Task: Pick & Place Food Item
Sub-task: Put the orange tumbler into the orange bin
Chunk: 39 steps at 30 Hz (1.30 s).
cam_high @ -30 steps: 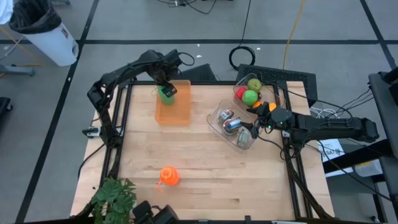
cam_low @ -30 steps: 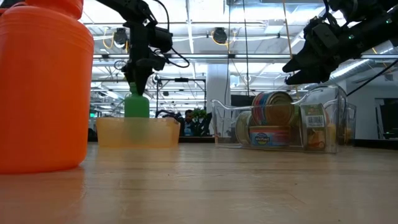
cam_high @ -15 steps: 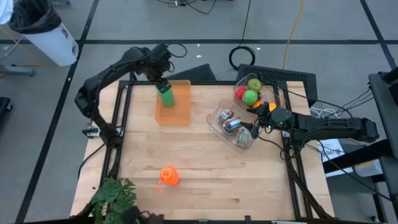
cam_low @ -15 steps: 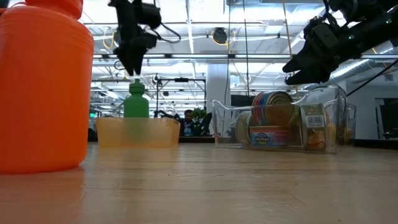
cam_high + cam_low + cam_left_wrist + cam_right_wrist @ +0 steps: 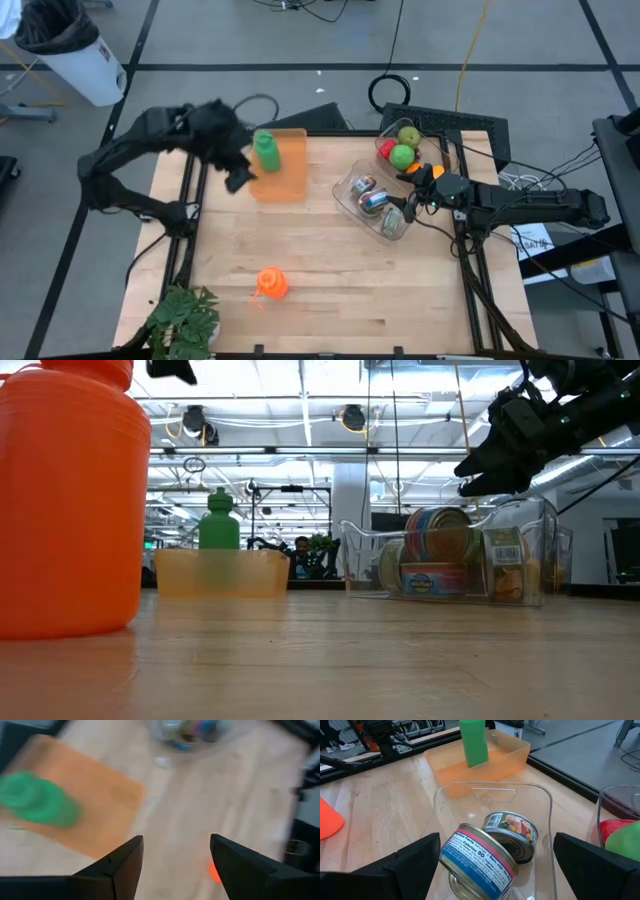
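Note:
A green bottle (image 5: pixel 266 150) stands upright on its base in the orange bin (image 5: pixel 284 178) at the table's far middle; it also shows in the low view (image 5: pixel 219 525) and the left wrist view (image 5: pixel 37 799). My left gripper (image 5: pixel 238 180) hangs open, high over the table left of the bin, holding nothing (image 5: pixel 175 850). My right gripper (image 5: pixel 404 208) hovers open above the clear bin (image 5: pixel 352 205) that holds tin cans (image 5: pixel 480 857).
A second clear bin (image 5: pixel 428 135) with green and red fruit (image 5: pixel 402 155) sits at the far right. An orange jug (image 5: pixel 271 283) stands near the front edge, large in the low view (image 5: pixel 65 500). A plant (image 5: pixel 185 318) is at the front left corner.
My left gripper has risen off the green bottle's top and swung back toward the table's left edge and a little nearer, tipping less steeply down. The bottle stays upright in the orange bin. My right arm has kept still.

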### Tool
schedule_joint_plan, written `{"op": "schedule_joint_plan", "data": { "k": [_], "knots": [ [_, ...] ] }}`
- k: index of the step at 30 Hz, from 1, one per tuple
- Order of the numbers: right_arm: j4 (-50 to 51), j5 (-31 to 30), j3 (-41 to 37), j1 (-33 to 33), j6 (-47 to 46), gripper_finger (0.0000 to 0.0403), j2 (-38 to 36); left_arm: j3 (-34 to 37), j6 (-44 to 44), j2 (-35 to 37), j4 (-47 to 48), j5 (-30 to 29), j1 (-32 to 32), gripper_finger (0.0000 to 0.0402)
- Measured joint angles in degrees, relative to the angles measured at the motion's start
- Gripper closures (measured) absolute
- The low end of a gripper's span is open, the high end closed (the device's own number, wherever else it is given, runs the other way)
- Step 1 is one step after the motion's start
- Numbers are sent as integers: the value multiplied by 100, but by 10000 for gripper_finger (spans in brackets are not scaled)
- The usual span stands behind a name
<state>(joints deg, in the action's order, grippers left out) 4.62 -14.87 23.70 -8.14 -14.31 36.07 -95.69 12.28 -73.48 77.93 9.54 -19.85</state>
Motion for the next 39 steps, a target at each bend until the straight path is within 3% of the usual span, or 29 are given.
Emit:
{"op": "schedule_joint_plan", "data": {
  "k": [6, 14, 19, 27, 33, 36, 39],
  "knots": [
    [0, 2, 0, 0, 0, 35, 0, 383, 911, 191, -351, 9, 1468, 160],
    [0, 13, 0, 0, -93, 35, -2, 386, 844, -219, -237, -143, 2317, 160],
    [42, 17, 0, 2, -109, 35, -2, 386, 307, -425, -126, -218, 2359, 160],
    [38, 17, 0, 2, -109, 35, 0, 381, 664, -847, 19, -872, 2094, 143],
    [33, 13, 0, 2, -109, 35, -2, 381, -8, -1548, -152, -873, 2102, 131],
    [36, 11, 0, 2, -110, 35, 0, 381, -208, -1944, -157, -1286, 2100, 131],
    [35, 9, 0, 2, -109, 35, 0, 381, -144, -2346, -56, -2209, 2082, 130]
  ]
}}
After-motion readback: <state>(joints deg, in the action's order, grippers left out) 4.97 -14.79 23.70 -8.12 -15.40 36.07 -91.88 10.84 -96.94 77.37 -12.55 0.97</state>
